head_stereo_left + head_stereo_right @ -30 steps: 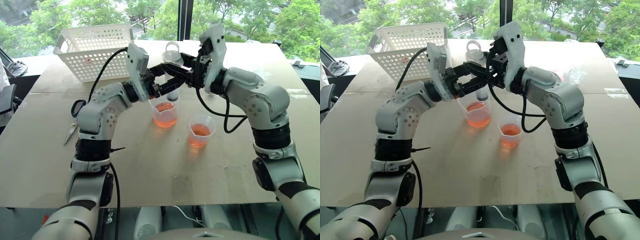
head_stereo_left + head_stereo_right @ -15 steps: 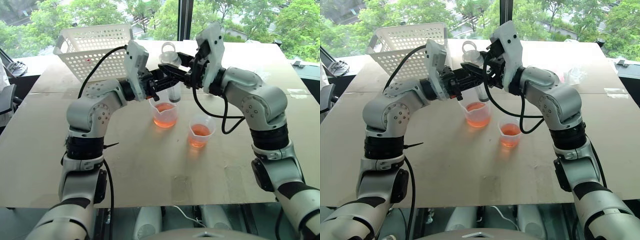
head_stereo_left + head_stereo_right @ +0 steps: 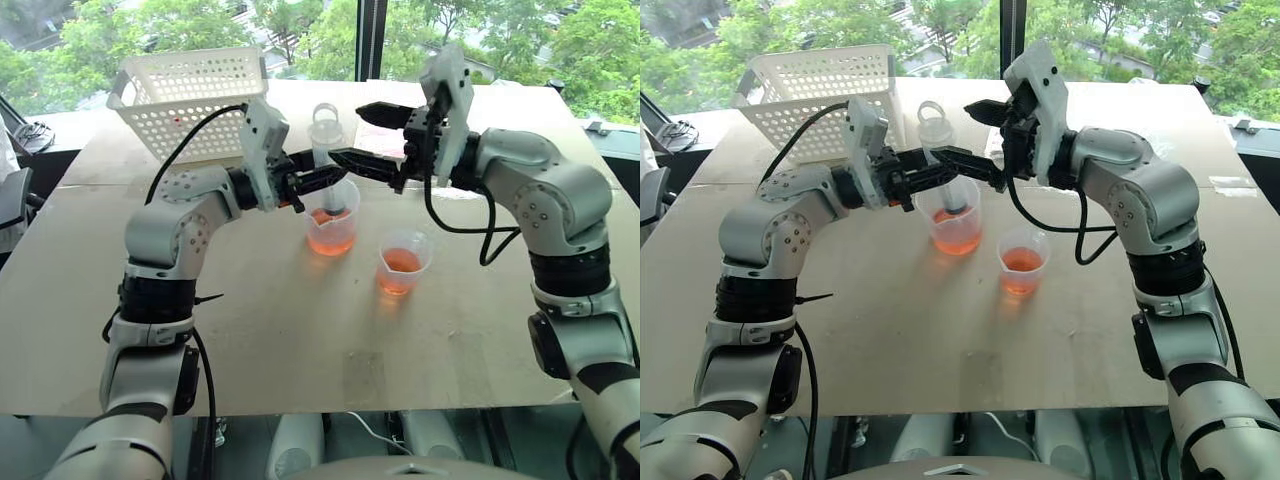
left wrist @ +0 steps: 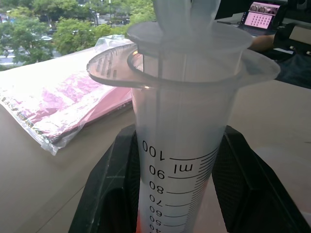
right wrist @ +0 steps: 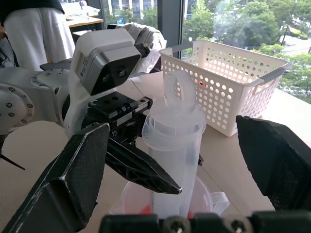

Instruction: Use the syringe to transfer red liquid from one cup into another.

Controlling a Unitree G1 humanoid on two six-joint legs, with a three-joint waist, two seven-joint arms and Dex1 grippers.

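Observation:
The syringe (image 3: 326,150) stands upright with its tip down in the larger spouted cup (image 3: 331,228), which holds red liquid (image 3: 330,240). My left gripper (image 3: 328,180) is shut on the syringe's barrel (image 4: 180,141), one black finger (image 4: 109,194) on each side. My right gripper (image 3: 347,132) is open, level with the ring-topped plunger and just to its right, touching nothing. Its fingers (image 5: 73,179) stand wide apart either side of the syringe (image 5: 172,131). The smaller cup (image 3: 403,262), also holding red liquid, stands to the right of the larger one.
A white perforated basket (image 3: 190,95) stands at the table's back left. A pink packet in a clear bag (image 4: 63,102) lies behind the cups. A person in white (image 5: 41,29) stands beyond the table. The cardboard-covered table (image 3: 300,330) reaches to the near edge.
My left gripper has shut on the syringe's barrel. My right gripper has let go of the syringe, opened wide and drawn back to the right. The syringe stays in the larger cup.

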